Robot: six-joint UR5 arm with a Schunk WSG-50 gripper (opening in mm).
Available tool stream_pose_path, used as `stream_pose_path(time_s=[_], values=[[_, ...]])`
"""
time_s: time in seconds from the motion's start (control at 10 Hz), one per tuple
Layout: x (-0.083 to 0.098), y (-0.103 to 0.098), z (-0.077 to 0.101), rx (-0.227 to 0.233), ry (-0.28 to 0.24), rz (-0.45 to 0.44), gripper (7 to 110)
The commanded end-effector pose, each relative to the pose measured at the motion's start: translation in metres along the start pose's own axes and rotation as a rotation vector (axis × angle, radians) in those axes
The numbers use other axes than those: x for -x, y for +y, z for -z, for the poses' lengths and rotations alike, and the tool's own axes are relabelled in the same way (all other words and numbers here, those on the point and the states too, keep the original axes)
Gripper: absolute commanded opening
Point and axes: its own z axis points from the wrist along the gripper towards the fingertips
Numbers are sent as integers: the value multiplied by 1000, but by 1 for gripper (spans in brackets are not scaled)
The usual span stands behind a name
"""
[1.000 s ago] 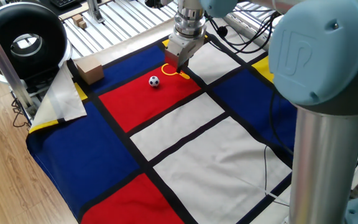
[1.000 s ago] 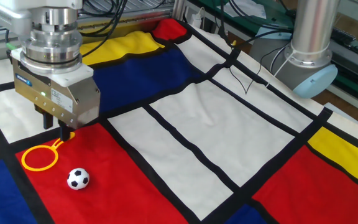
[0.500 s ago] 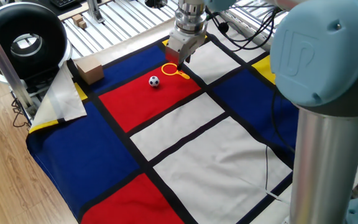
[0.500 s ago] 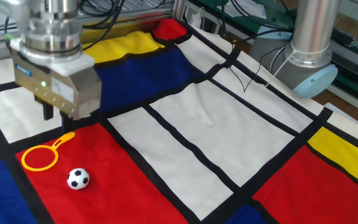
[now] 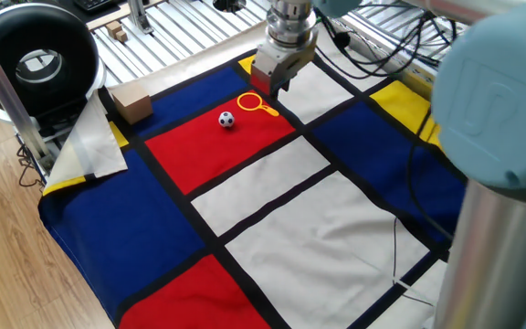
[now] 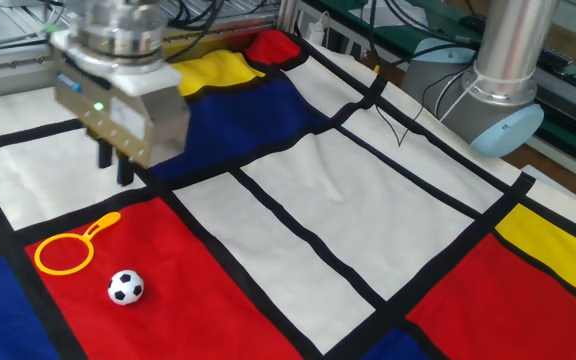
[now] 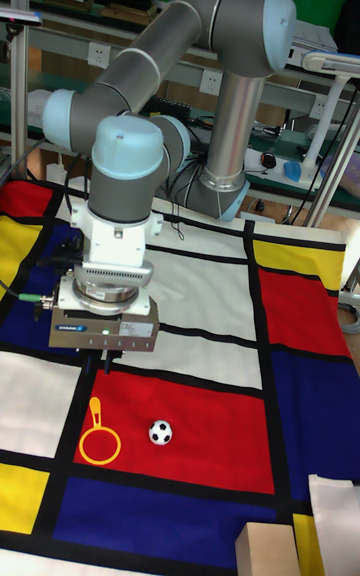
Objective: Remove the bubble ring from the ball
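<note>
The bubble ring (image 6: 101, 224), a thin yellow-orange loop with a short handle, lies flat on the red cloth square, and nothing is inside it. The ball (image 6: 125, 287), small and white with black patches, rests on the same square just beside the loop, apart from it. They also show in one fixed view as ring (image 5: 268, 110) and ball (image 5: 226, 119), and in the tall view as ring (image 7: 95, 414) and ball (image 7: 160, 432). My gripper (image 6: 114, 168) hangs above the cloth just beyond the handle's end. Its fingers stand slightly apart and hold nothing.
A cardboard box (image 5: 131, 103) and a folded white cloth (image 5: 89, 142) sit at the table's left corner, beside a black round device (image 5: 35, 59). The arm's base (image 6: 503, 110) stands at the far side, with thin cables (image 6: 398, 130) lying on the white square.
My gripper has let go of the ring's handle, risen and drifted away from it toward the white and blue squares. Ring and ball have stayed in place.
</note>
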Motion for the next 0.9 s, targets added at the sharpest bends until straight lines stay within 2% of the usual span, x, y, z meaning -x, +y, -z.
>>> stream_pose_path(time_s=[0.0, 0.1, 0.2, 0.3, 0.4, 0.6, 0.8], values=[[0, 7, -1, 62, -75, -35, 7], [3, 7, -5, 72, -90, -40, 7], [15, 2, -8, 37, -126, -58, 7], [36, 1, -13, 16, -201, -92, 7], [41, 3, -19, 22, -224, -110, 7], [38, -6, -30, 17, -225, -86, 7], [35, -9, -32, 14, -216, -62, 7]])
